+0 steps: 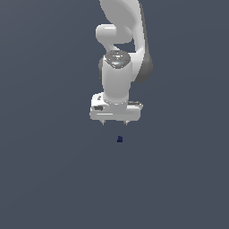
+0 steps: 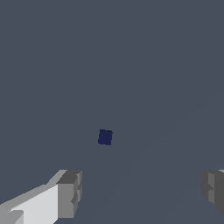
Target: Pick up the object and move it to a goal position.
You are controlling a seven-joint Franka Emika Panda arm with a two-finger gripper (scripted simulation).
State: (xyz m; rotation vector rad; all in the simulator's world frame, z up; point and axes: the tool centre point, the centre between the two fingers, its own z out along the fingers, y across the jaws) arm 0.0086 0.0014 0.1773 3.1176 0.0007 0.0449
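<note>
One unmarked navy cube (image 1: pixel 119 139) below spread hand (image 1: pixel 115 122).

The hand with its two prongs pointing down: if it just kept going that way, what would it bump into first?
Probably the bare grey floor. The hand is open, and the cube seems slightly off its line, though depth is unclear.

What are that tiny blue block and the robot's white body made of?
These are simulator renders, so only looks count. The cube is flat, matte navy with no shine or texture; its material is unclear. The arm looks like glossy white plastic or painted metal, with soft highlights on its rounded shell.
</note>
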